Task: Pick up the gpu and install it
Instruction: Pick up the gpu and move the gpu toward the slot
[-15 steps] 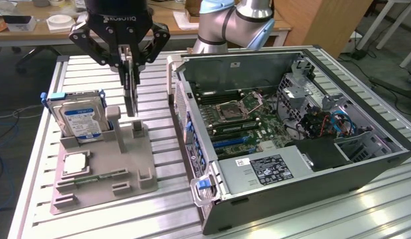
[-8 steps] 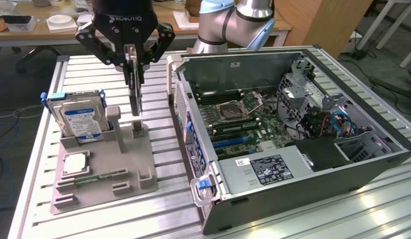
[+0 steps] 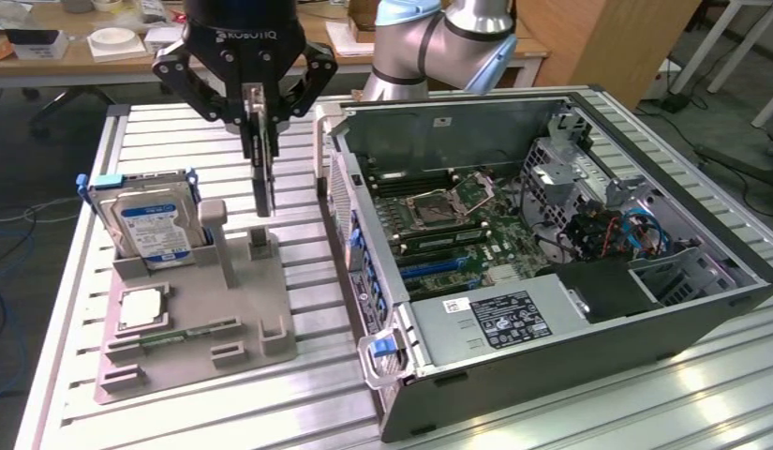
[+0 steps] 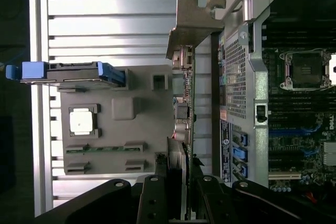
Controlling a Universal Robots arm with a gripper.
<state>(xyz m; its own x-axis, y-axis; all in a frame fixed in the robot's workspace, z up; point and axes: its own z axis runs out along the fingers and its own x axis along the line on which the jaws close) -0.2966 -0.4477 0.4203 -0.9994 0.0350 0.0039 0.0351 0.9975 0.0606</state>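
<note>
My gripper (image 3: 259, 141) is shut on the gpu (image 3: 262, 187), a thin dark card that hangs edge-on and upright from the fingers. Its lower edge is well above the grey holder block (image 3: 192, 309), to the exterior view's left of the open computer case (image 3: 549, 244). In the wrist view the gpu (image 4: 185, 103) runs away from the gripper (image 4: 178, 187), with its pale metal bracket (image 4: 194, 22) at the far end, close beside the case's side wall (image 4: 236, 77). The motherboard (image 3: 449, 234) lies exposed inside the case, with blue expansion slots (image 3: 423, 269).
The holder block also carries a silver hard drive (image 3: 155, 225) with a blue-white label, a square processor chip (image 3: 142, 307) and a narrow green memory stick (image 3: 180, 333). Everything stands on a slatted aluminium table (image 3: 173, 141). A cluttered desk (image 3: 61, 47) stands behind.
</note>
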